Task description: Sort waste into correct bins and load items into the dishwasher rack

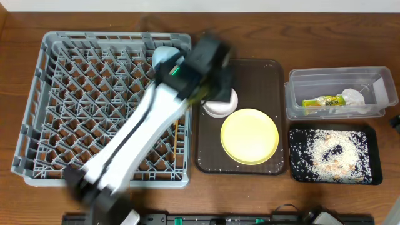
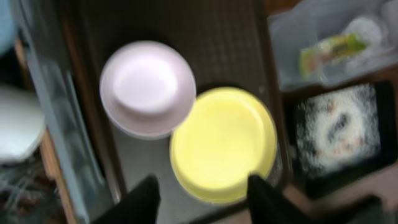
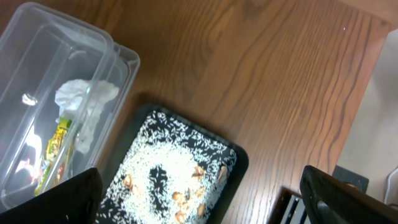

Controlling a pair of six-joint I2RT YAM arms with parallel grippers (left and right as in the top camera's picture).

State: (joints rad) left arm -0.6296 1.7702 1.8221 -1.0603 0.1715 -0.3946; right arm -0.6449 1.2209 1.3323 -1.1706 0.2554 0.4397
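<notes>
My left gripper point(image 1: 219, 84) hangs open and empty over the brown tray, its fingers point(image 2: 202, 198) beyond the far edge of the yellow plate point(image 2: 224, 143) point(image 1: 250, 135). A pale pink bowl stands beside the plate. The light-blue bowl point(image 1: 164, 57) sits in the grey rack point(image 1: 94, 100). The clear tub point(image 1: 340, 81) point(image 3: 37, 62) holds the napkin point(image 3: 84, 102) and wrapper point(image 3: 56, 149). The black tray point(image 1: 299, 156) point(image 3: 239, 158) holds rice scraps point(image 3: 168, 168). My right gripper point(image 3: 205, 202) is open above it. A chopstick is in the rack.
The dark brown serving tray point(image 1: 250, 69) lies between the rack and the bins. My left arm stretches diagonally across the rack. A pale rounded object point(image 2: 15, 130) shows in the rack at the left of the left wrist view. Bare wood table point(image 3: 249, 74) lies beyond the bins.
</notes>
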